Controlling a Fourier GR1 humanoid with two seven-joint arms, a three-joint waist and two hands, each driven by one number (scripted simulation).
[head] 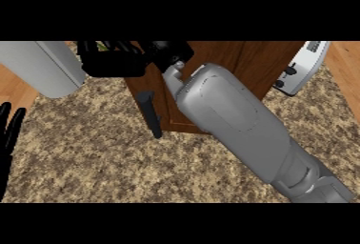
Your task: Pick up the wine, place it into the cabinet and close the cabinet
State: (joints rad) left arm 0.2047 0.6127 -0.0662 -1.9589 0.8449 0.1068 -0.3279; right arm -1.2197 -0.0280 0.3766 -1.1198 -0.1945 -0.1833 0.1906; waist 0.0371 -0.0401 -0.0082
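Two hands showed. Right hand (116,59), black, was up at the top of the view w/ fingers curled round smth greenish-yellow, prob. the wine (105,46); only a sliver of it peeked out betw. the fingers, so shape & label couldn't be made out. One grey right forearm (239,128), smooth & rounded w/ panel seams, ran diagonally from the lower right corner up to that hand, covering much of the centre.

Left hand (10,138), also black, sat at the far left edge, fingers straight & pointing up, apart, holding nothing.

One cabinet (232,62) of dark reddish-brown wood stood at top centre; its door (158,107) w/ a raised-panel face hung open toward the viewer. One long dark handle (149,114), slim & bar-shaped, ran down the door's left side. The hand w/ the wine was at the cabinet's upper left, just above the door; whether it was inside the cabinet couldn't be told.

One table (105,162) w/ a speckled tan-brown granite-like top filled most of the view. One light grey cylinder-like object (42,66), smooth, stood at upper left, touching nothing visible. One white-grey appliance (304,66) w/ two dark knobs, tilted in view, was at upper right beside the cabinet. Light wood flooring (346,62) showed at both upper corners
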